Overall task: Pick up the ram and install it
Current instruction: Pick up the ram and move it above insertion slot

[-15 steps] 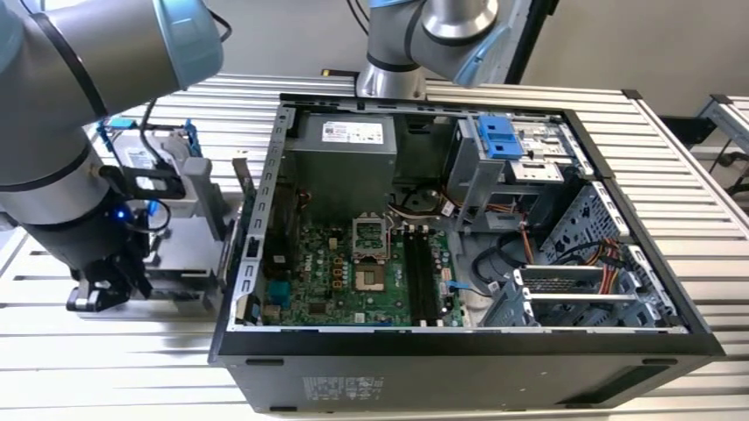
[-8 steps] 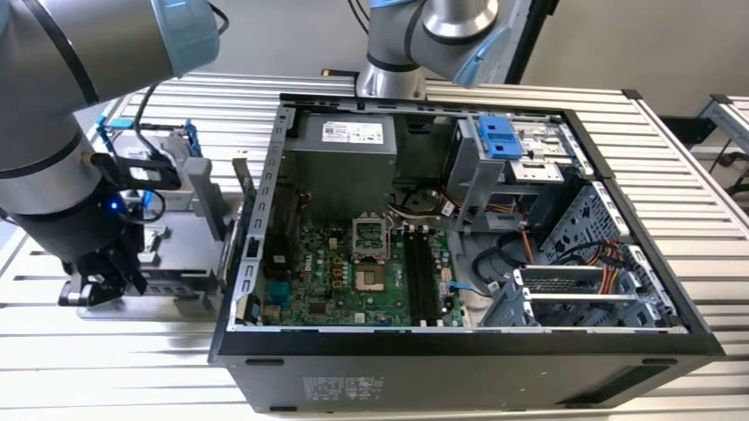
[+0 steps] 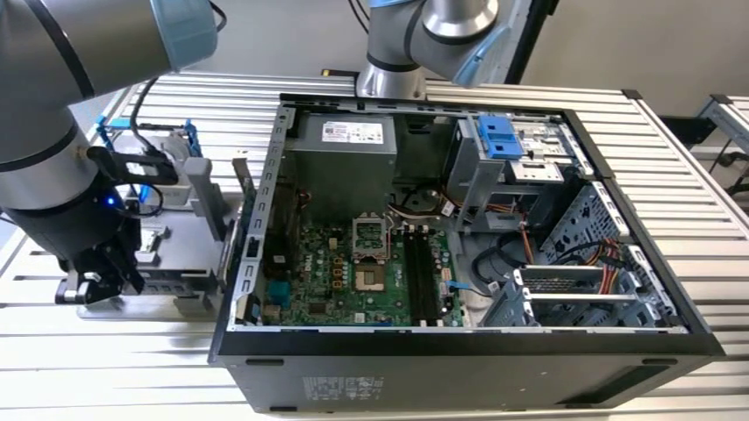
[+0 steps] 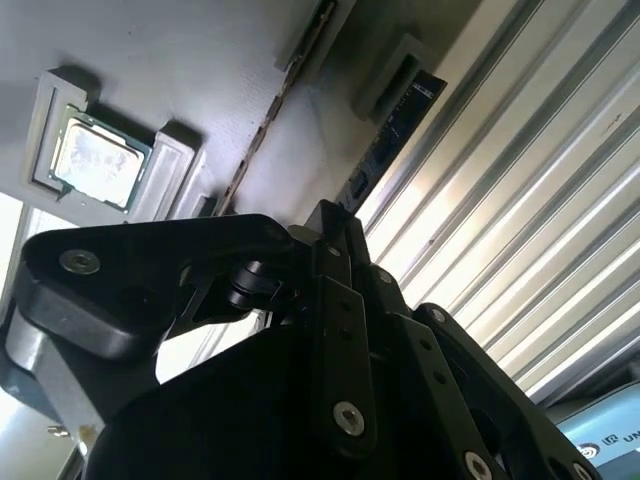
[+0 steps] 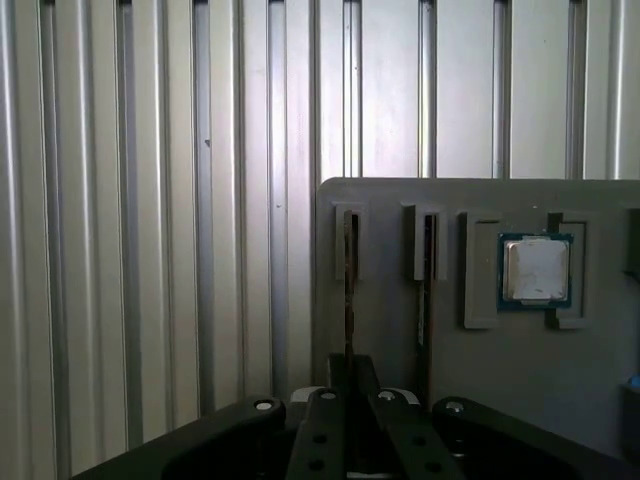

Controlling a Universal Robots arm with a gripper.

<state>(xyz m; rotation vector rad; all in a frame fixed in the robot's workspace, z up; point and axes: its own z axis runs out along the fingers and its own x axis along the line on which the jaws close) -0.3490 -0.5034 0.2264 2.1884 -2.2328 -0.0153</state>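
Hanging low at the exterior view's left, the tool (image 3: 103, 274) is over a gray holder (image 3: 193, 267) on the slatted counter (image 3: 117, 368), well apart from the open pc case (image 3: 468, 373). In the first wrist view the ram (image 5: 350, 285) is on edge above a holder slot, held in the tool. The tool's clamped. The cpu (image 5: 536, 270) sits nearby.

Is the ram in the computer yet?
Not yet. Done: the ram is lifted out of its slot in the grey holder. In hand: the gripper is holding the ram's end. Left: carrying it to the computer and installing it; the motherboard's long black slots look empty.
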